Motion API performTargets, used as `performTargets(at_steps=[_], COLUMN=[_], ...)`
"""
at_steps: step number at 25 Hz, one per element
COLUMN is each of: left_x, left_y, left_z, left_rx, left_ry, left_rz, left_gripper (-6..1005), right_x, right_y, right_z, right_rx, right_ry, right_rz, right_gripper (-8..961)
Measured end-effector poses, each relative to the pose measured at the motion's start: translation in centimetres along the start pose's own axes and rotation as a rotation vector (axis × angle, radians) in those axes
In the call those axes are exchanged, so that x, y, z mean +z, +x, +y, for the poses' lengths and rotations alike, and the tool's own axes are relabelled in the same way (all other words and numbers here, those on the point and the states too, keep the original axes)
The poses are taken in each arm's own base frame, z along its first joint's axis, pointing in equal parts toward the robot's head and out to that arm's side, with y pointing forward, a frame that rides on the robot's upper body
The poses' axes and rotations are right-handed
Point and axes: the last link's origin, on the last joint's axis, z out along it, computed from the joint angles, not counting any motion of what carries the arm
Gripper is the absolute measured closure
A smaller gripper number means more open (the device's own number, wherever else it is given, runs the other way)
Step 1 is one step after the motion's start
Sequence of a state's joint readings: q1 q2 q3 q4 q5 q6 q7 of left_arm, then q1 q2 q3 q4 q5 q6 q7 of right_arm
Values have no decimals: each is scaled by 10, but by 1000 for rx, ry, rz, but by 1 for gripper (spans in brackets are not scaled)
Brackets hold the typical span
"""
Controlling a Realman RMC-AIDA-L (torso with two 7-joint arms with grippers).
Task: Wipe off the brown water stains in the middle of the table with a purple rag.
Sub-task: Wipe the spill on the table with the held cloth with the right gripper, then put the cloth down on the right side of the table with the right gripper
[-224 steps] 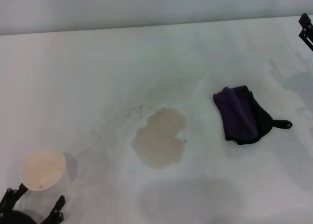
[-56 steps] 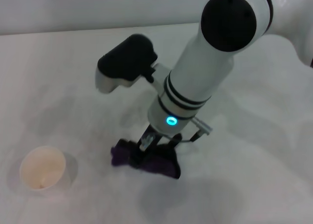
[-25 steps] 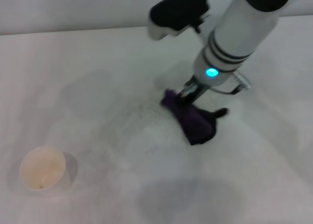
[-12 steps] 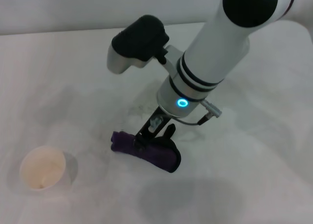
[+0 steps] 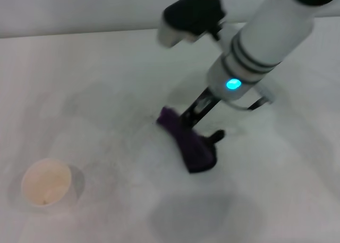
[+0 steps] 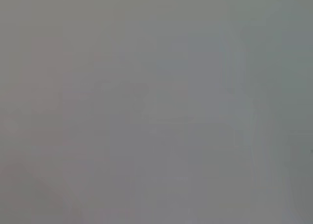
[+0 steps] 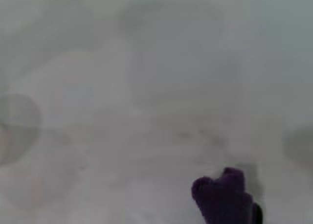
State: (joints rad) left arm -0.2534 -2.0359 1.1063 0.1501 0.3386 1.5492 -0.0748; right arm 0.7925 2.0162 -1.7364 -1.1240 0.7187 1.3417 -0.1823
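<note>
My right gripper (image 5: 187, 117) is clamped on the rag (image 5: 188, 139) and presses it to the table (image 5: 95, 68) at mid-surface. Half a second ago the rag lay nearer and further left; I have swept it back toward centre. The stains are no longer visible, only faint grey smudging, so I judge the wiping nearly complete. A cup (image 5: 45, 181) stands well apart at near left, clear of the stroke. Nothing obstructs. My left gripper is out of view; its camera shows nothing.

White table (image 5: 95, 62) bears the purple rag (image 5: 188, 139) and a paper cup (image 5: 45, 182)
</note>
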Motion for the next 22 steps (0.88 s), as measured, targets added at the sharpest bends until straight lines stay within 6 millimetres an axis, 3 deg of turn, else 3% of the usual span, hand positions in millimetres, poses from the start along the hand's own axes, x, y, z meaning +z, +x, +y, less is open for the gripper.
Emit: performTargets(at_steps=[5, 10, 22], left_x=[-1, 0, 9], left_y=[0, -1, -2], left_z=[1, 2, 3], left_rx=[0, -3, -2], left_ry=[1, -1, -10], left_rz=[-2, -3, -11], left_gripper=[106, 106, 106], right_x=[-20, -25, -19], right_y=[15, 27, 38], right_z=[-43, -69, -88], right_rx=[100, 154, 214], right_ry=[111, 159, 131], right_rz=[25, 49, 46], right_gripper=[878, 877, 875])
